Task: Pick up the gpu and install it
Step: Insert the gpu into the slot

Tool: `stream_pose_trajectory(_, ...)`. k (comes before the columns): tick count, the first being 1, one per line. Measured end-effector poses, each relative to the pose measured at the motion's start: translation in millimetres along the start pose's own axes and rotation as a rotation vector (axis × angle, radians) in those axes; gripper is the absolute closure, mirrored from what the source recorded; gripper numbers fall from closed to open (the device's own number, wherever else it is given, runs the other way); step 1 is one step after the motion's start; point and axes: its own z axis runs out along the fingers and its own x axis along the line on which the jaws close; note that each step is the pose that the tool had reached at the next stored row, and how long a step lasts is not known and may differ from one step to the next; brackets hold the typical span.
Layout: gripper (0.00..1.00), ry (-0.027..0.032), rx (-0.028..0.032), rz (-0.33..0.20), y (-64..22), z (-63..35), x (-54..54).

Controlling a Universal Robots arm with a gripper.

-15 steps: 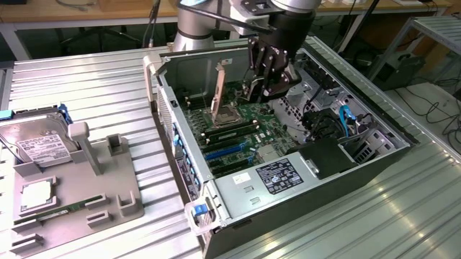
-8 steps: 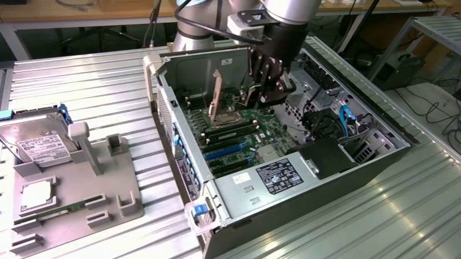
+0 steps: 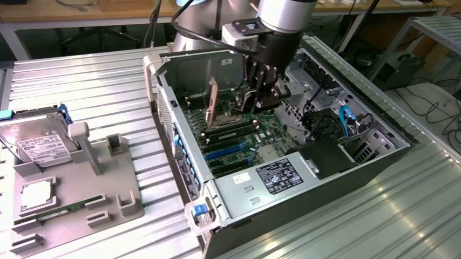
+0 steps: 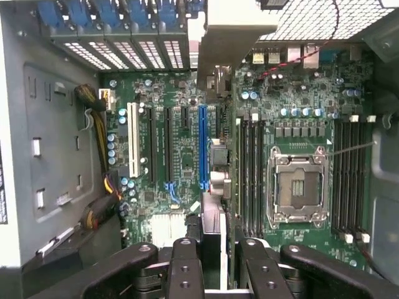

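The silver-and-black robot arm point(image 3: 284, 21) reaches straight down into the open grey metal computer case point(image 3: 327, 167), its wrist vertical above the green motherboard point(image 3: 263, 132). The black two-fingered claw point(image 3: 253, 102) hangs just over the board's upper part, near the square silver processor socket point(image 4: 297, 187). The claw is clamped on the gpu point(image 3: 213, 102), a thin flat card seen edge-on and held upright, its silver metal end bracket point(image 4: 234, 28) toward the case's slotted rear wall. In the wrist view the card runs from between the black fingers point(image 4: 184, 268) out toward that wall, lying just beside the long blue expansion slot point(image 4: 202, 146); whether its lower edge touches the board is hard to tell. On the grey parts tray point(image 3: 72, 216) at the exterior view's left lies a silver hard drive with a white label point(image 3: 40, 145).
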Motion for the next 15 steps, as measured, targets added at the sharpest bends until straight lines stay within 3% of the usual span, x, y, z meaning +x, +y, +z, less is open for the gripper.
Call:
stream_pose_trajectory(8, 0.72, 0.0003, 0.0001, -0.025, 1.7, 15.8, 0.0)
stream_pose_trajectory(12, 0.72, 0.0004, 0.0, -0.027, 9.5, 23.0, 0.1)
stream_pose_trajectory(15, 0.72, 0.0003, 0.0011, -0.028, 9.7, 27.7, 3.7)
